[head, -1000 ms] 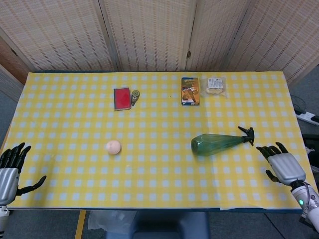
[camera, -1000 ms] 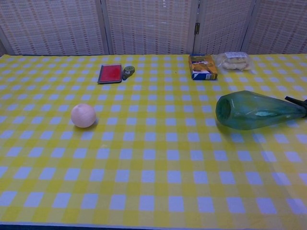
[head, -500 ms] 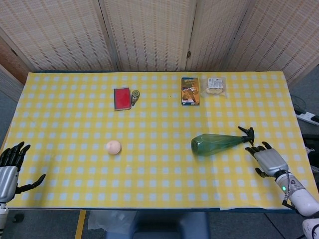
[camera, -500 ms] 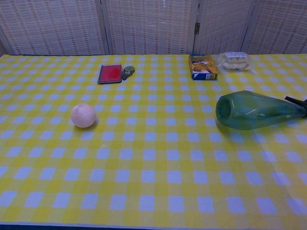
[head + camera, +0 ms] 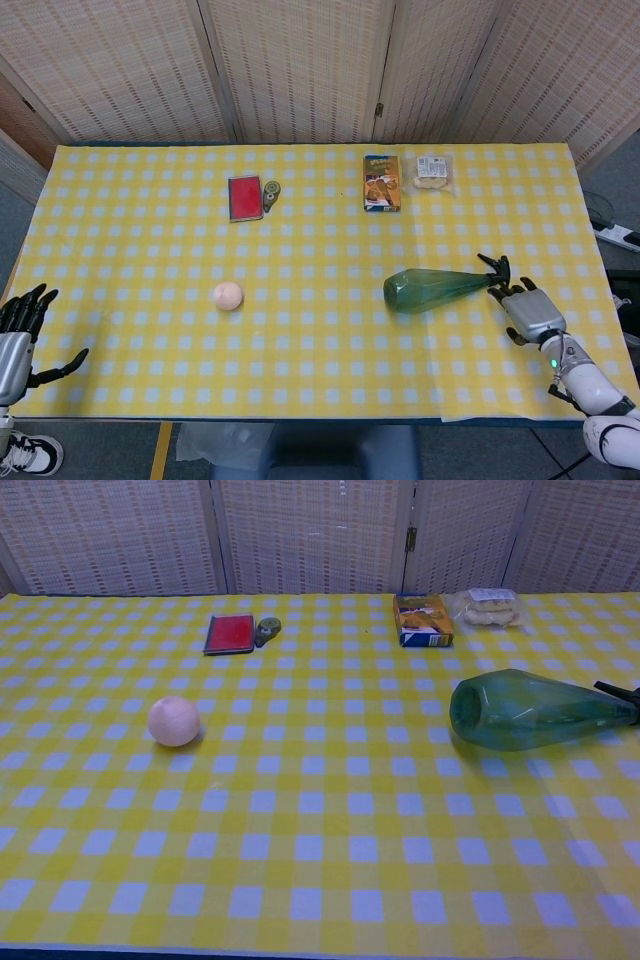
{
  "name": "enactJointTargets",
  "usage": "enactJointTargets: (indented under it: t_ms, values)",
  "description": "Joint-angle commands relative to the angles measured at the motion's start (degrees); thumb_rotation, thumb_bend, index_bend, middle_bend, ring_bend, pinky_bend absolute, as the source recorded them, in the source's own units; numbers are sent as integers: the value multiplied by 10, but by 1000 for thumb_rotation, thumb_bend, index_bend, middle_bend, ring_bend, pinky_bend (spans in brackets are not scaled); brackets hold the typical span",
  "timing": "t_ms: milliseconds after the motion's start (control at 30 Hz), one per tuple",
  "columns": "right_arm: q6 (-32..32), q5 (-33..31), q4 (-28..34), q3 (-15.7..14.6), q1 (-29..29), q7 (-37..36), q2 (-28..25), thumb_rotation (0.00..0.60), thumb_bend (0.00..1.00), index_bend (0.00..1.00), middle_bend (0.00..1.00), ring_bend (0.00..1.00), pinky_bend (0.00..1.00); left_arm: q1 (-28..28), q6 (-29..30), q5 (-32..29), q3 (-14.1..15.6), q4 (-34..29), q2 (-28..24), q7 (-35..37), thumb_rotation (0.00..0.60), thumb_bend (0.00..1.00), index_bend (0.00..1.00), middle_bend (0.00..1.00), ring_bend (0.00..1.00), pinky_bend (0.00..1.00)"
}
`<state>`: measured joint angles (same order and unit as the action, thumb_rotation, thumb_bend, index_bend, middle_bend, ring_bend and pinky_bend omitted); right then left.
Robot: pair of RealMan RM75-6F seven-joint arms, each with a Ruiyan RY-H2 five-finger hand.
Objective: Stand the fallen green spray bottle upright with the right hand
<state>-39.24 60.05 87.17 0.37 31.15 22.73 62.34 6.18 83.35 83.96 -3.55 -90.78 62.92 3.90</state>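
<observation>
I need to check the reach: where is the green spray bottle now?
In the head view the green spray bottle lies on its side at the table's right, nozzle toward the right hand, below the snack box.

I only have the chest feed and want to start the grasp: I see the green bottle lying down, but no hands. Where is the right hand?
Observer: The head view shows the right hand at the green spray bottle's black nozzle end, fingers apart, holding nothing.
Operator: And the left hand?
Observer: The left hand is at the table's near left corner, fingers spread.
Operator: Which way does the nozzle point?
Observer: Toward the right hand; the wide base faces the pink ball.
</observation>
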Motion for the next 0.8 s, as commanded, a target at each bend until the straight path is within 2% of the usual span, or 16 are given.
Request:
enactJointTargets:
  t_ms: [33, 600, 800]
  values:
    - [13, -26, -14, 0, 21, 18, 13, 600, 465, 141, 201, 167, 0, 0, -1, -2, -1, 1, 0, 1, 317, 264, 0, 53, 34, 14]
    - [5, -158, -58, -4, 113, 110, 78, 600, 465, 141, 201, 165, 0, -1, 1, -3, -1, 1, -3, 8, 317, 264, 0, 53, 34, 16]
    - [-6, -184, -71, -2, 143, 133, 108, 600, 465, 134, 201, 166, 0, -2, 4, -3, -2, 1, -4, 11, 318, 264, 0, 53, 35, 16]
